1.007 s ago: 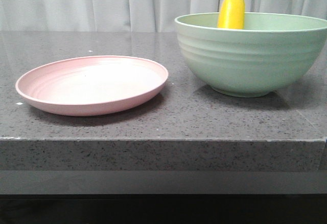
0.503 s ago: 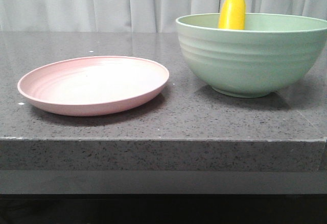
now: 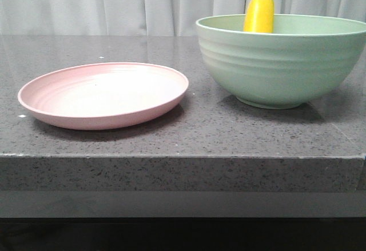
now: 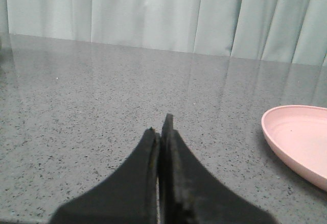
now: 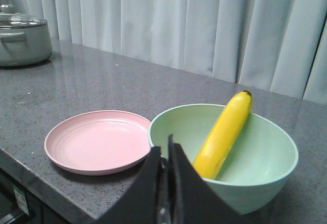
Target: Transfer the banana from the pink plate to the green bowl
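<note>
The yellow banana [image 3: 259,12] leans inside the green bowl [image 3: 280,62] at the right of the counter, its tip sticking up over the far rim. It also shows in the right wrist view [image 5: 223,134], lying against the inner wall of the bowl [image 5: 265,180]. The pink plate [image 3: 103,94] sits empty to the left of the bowl; it shows in the right wrist view [image 5: 97,141] and partly in the left wrist view [image 4: 299,140]. My right gripper [image 5: 163,150] is shut and empty, on the near side of the bowl. My left gripper [image 4: 159,129] is shut and empty over bare counter, left of the plate.
The grey speckled counter [image 3: 183,131] has a front edge close below the plate and bowl. A grey lidded pot [image 5: 20,43] stands far off beyond the plate in the right wrist view. Pale curtains hang behind the counter.
None beyond a slight jitter of the view; plate, bowl and banana hold their places.
</note>
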### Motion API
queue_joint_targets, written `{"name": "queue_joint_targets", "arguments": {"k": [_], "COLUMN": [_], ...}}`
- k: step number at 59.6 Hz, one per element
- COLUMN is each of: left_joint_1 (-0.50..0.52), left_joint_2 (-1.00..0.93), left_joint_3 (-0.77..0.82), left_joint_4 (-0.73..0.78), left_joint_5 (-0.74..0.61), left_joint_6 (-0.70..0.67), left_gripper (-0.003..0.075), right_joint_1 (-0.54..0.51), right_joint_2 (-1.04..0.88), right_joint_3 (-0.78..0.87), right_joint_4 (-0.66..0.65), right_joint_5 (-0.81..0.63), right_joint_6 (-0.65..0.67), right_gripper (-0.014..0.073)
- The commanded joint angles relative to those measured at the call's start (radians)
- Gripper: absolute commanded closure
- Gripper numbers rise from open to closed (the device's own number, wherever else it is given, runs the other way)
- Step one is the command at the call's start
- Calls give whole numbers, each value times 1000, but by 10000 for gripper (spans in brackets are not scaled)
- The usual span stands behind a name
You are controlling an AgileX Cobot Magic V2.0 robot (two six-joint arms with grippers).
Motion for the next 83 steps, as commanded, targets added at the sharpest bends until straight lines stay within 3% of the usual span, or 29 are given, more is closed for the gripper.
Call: {"name": "queue_joint_targets", "arguments": {"k": [1,52,57,66,70,75,83], "left_joint_1": [3,3,3,3,3,3,3], "left_joint_2": [-20,-20,-20,-20,-20,-20,-20], "left_joint_3": [2,2,2,2,2,2,2], "left_joint_4": [-10,-10,-10,-10,-10,-10,-10], "left_joint_5": [-92,-92,-92,-92,-92,-92,-92], "left_joint_6": [-13,-13,-13,-13,-13,-13,-13], "left_gripper": [741,741,741,741,741,741,741], "right_joint_1": [4,4,4,4,4,0,-58], "right_joint_2": [15,15,15,15,15,12,-34], "right_joint_3": [-25,-24,-20,38,93,192,343], "right_joint_4": [30,10,-127,-542,-715,-849,-855], "right_joint_5": [-42,-86,-132,-280,-399,-551,-610], "right_joint_6": [-9,14,163,719,863,872,855], "right_gripper": [653,653,653,653,653,653,653]}}
